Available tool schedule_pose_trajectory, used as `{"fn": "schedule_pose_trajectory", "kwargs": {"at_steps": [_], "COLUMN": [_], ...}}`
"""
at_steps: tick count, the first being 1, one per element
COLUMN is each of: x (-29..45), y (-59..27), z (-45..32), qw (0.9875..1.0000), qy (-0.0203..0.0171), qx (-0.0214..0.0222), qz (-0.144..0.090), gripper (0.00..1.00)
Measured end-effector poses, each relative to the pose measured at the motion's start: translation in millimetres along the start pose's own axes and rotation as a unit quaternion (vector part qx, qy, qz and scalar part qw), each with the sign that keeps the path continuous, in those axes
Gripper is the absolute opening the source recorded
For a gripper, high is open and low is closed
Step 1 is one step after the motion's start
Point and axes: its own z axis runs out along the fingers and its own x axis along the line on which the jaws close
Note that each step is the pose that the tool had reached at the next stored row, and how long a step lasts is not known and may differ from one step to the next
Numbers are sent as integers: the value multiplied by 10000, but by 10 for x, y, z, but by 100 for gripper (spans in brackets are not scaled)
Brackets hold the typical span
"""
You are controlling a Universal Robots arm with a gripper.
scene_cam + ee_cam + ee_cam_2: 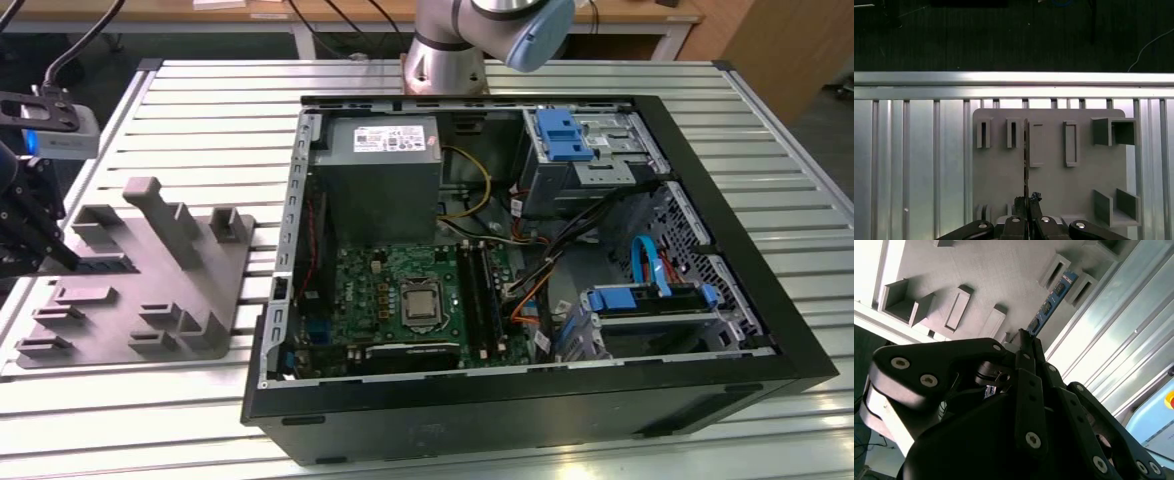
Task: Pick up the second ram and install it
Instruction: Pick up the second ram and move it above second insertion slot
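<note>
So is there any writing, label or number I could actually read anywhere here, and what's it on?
White label on the power supply: print too small to read.
Second ram: chip markings too blurred to read.
No text here is legible enough to quote.
</note>
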Motion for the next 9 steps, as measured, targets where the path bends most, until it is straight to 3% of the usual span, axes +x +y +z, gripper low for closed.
{"fn": "schedule_pose_trajectory", "kwargs": {"at_steps": [9], "x": [-4], "y": [2], "z": [-71], "qw": [10000], "qy": [-7], "qx": [-1], "qz": [0], "gripper": [14]}}
